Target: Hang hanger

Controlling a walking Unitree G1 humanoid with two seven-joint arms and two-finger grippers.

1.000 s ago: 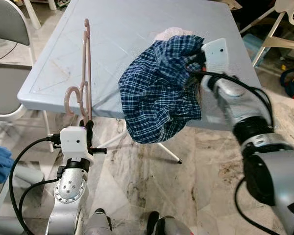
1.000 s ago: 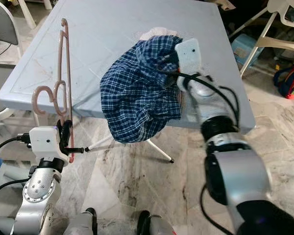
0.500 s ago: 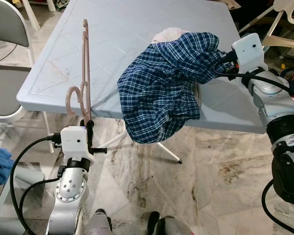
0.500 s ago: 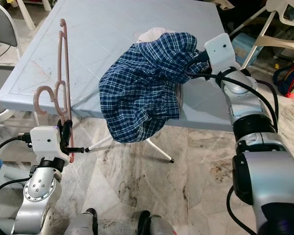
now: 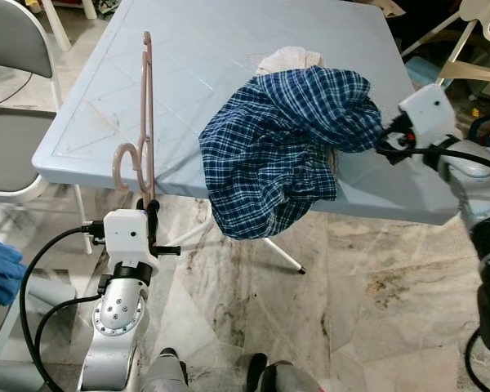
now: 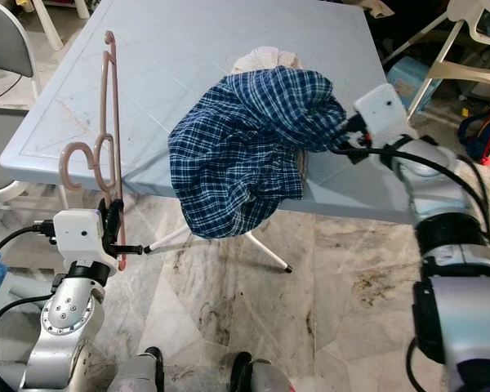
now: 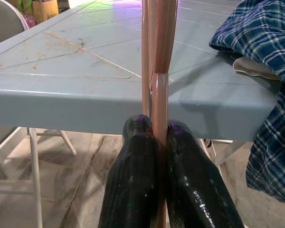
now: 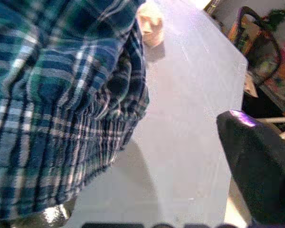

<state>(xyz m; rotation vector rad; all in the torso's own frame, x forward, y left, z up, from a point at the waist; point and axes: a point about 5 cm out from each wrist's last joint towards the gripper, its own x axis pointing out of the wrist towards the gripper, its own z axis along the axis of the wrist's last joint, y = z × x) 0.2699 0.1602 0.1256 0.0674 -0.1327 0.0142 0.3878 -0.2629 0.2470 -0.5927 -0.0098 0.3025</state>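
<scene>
My left gripper (image 7: pixel 157 142) pinched the pink hanger (image 5: pixel 145 122) upright at the tabletop's (image 5: pixel 188 57) near edge; my right gripper's (image 5: pixel 385 139) grip on the plaid shirt (image 5: pixel 286 147) I couldn't tell.

I see a pale blue-grey folding table (image 5: pixel 196 57) filling the upper middle of the frame, its top scored with faint diagonal lines and scuffed towards the left. A dark blue plaid garment (image 5: pixel 282 147) lies heaped on the right-centre of the top and spills over the near edge, hanging below it. A cream-coloured cloth (image 5: pixel 290 59) lies just behind the heap, touching it. Under the table, in the lower half of the frame, is a marbled stone floor (image 5: pixel 253 310).
</scene>
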